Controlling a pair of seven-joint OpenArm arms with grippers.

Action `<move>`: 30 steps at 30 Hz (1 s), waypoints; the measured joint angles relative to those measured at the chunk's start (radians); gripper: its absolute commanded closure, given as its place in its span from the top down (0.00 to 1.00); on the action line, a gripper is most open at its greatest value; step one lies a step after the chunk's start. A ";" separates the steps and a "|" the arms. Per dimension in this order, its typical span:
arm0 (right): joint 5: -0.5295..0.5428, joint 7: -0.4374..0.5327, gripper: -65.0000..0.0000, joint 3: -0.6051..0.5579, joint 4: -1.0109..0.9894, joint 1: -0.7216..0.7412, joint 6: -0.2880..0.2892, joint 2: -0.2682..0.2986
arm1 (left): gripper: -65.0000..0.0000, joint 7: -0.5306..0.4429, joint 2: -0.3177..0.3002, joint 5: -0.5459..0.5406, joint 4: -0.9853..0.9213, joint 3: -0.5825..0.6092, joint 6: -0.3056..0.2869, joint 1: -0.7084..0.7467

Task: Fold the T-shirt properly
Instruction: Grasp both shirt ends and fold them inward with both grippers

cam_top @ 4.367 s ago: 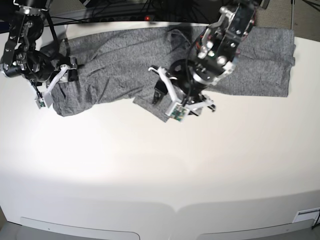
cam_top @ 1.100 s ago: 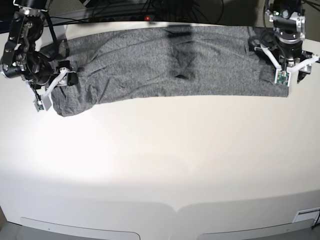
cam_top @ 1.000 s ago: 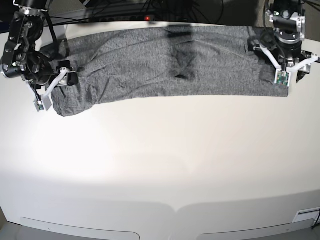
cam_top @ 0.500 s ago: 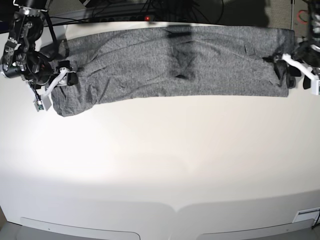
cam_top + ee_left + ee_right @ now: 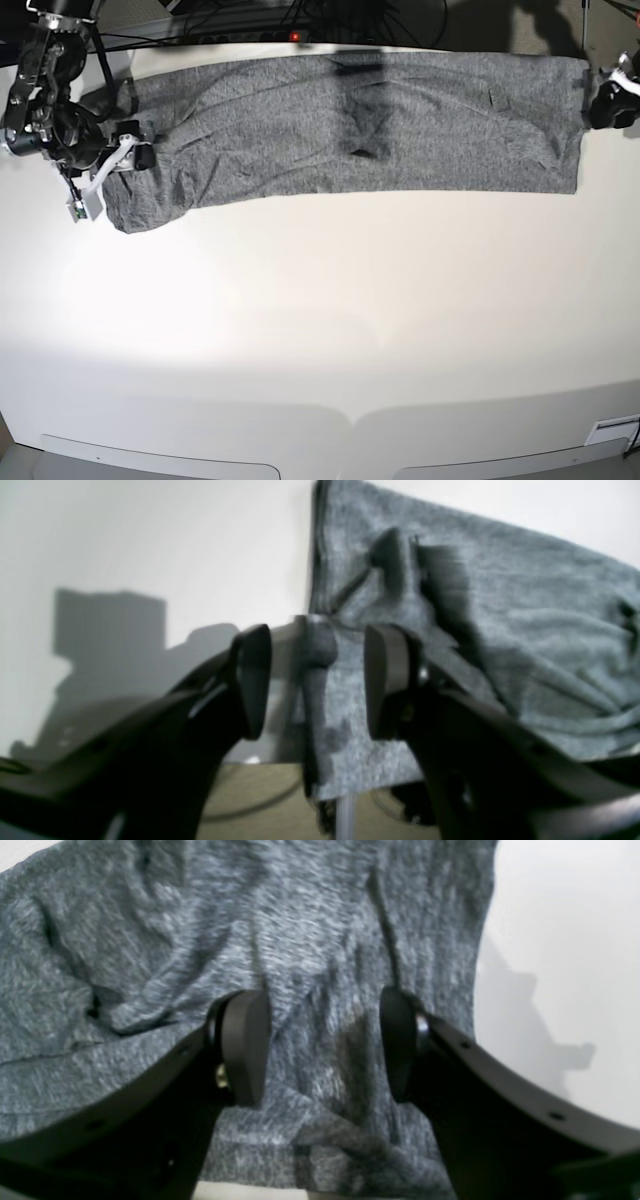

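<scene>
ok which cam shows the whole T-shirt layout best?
Base: the T-shirt lies as one long band across the table's far side, both ends visible. Left wrist shows only one edge; right wrist only wrinkled fabric near the other end.

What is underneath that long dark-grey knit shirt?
The heathered dark-grey knit shirt lies spread flat on a white table. Whether anything sits between them cannot be seen, because the fabric covers that strip.

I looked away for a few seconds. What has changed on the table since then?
The left gripper left the middle of the T-shirt, swept to its far edge and now hangs open there. The folded flap at mid-hem is gone. The right gripper stayed open at its end.
</scene>
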 measured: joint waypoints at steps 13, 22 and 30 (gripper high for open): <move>0.000 -0.010 0.54 0.000 0.000 0.000 0.000 0.000 | 0.45 0.279 -0.035 -0.222 -0.261 0.066 0.000 -0.188; 0.000 -0.010 0.54 0.000 0.000 0.000 0.000 0.000 | 0.45 0.230 -0.040 -0.259 -0.257 0.218 -0.016 -0.193; 0.000 -0.011 0.54 0.000 0.000 0.000 0.000 0.000 | 0.25 0.198 -0.040 -0.249 -0.257 0.230 -0.015 -0.192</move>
